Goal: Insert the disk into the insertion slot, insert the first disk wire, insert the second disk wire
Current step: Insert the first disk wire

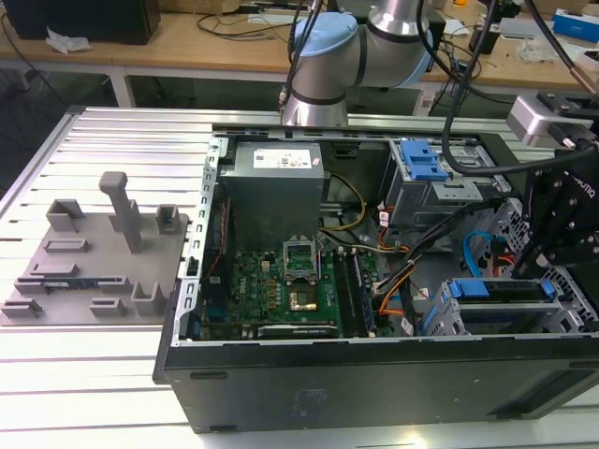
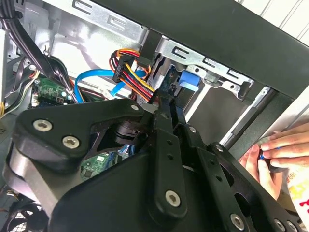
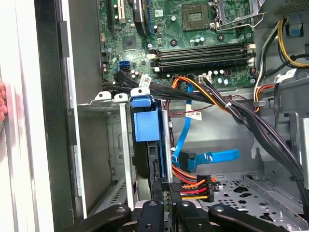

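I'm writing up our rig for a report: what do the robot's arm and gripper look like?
The arm has silver-grey rounded joints with light-blue caps, and black cables hang beside it. The gripper is matte black, built from flat, angular link plates joined by silver screw heads.

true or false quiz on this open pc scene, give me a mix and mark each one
1. The disk sits in the insertion slot. True.
2. The grey fixture plate lies at the exterior view's right of the case. False: it lies at the left.
3. A person's hand is beside the case. True.
4. The case is closed. False: it is open and the motherboard shows.
5. The gripper is next to the multicoloured wire plug. True.
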{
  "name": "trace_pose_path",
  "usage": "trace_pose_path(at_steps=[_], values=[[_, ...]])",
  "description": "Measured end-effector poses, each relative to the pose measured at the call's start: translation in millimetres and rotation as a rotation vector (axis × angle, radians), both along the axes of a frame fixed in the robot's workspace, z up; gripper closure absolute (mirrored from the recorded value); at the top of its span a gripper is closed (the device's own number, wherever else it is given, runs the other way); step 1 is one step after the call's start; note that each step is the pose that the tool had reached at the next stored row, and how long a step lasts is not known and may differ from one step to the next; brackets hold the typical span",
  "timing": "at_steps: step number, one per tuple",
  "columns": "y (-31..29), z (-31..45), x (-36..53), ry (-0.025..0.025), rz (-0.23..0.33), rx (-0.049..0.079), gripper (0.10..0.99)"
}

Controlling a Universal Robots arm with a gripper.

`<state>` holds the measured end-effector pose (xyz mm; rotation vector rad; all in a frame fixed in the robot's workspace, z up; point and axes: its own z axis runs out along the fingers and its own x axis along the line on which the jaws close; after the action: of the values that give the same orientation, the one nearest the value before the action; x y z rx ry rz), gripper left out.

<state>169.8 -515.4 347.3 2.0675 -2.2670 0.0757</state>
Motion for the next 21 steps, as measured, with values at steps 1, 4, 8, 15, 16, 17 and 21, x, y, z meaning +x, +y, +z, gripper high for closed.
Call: trace_pose_path(at_steps=[1, 4, 8, 15, 16, 17, 21], values=[[0.0, 0.0, 0.1, 0.0, -0.005, 0.0, 0.918], [0.0, 0.0, 0.5, 0.0, -0.007, 0.0, 0.918], [-0.4, 0.0, 0.6, -0.0003, -0.007, 0.0, 0.918], [-0.5, 0.0, 0.3, -0.0086, -0.007, 0.0, 0.918], [-0.5, 0.0, -0.1, -0.0099, -0.007, 0.0, 0.918], [-0.5, 0.0, -1.7, -0.0113, -0.007, 0.0, 0.918], [-0.5, 0.0, -3.6, -0.0123, -0.007, 0.0, 0.918]])
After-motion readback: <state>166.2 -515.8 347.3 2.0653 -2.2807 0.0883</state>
